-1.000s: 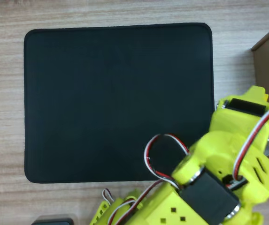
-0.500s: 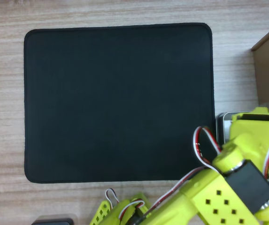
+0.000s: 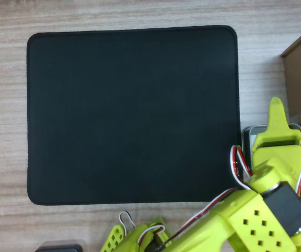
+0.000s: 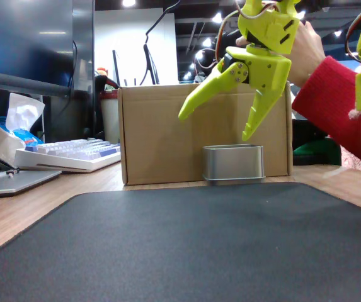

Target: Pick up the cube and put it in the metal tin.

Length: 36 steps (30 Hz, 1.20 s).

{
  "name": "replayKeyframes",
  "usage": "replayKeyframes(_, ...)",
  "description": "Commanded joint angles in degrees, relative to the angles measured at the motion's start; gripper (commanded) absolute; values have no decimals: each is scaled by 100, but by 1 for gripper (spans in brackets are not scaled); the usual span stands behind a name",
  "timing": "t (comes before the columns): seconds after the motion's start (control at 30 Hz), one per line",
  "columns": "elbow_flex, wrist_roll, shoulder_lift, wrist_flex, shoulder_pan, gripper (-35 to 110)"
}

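The yellow-green two-finger pincer [image 4: 221, 119] hangs in the air above the small shiny silver rectangular metal tin [image 4: 233, 164], its fingers spread wide apart with nothing between them; one finger [image 4: 203, 94] slants toward eight o'clock, the other [image 4: 256, 115] points almost straight to six o'clock, its tip clear of the tin's rim. In the fixed view the tin stands on the light wooden tabletop [image 4: 22, 204], just beyond the far edge of the large black rectangular mat [image 4: 186, 245] and directly in front of the brown cardboard box [image 4: 158, 135]. In the overhead view the tin [image 3: 248, 137] sits just off the mat's [image 3: 132, 113] right edge at about four o'clock, largely covered by the arm. A person's hand in a red sleeve [image 4: 325, 100] shows at two o'clock. Whether the small yellow cube lies inside the tin cannot be told.
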Motion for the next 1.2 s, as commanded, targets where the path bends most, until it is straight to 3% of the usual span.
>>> replayKeyframes(0.0, 70, 0, 185, -35, 0, 52)
replayKeyframes(0.37, 615, 1477, 1670, -439, -694, 36)
replayKeyframes(0.8, 633, 3489, 3604, 448, -3472, 25)
replayKeyframes(0.93, 1134, 4280, 4298, 501, -4131, 21)
replayKeyframes(1.17, 2610, 4790, 6170, 527, -4315, 7)
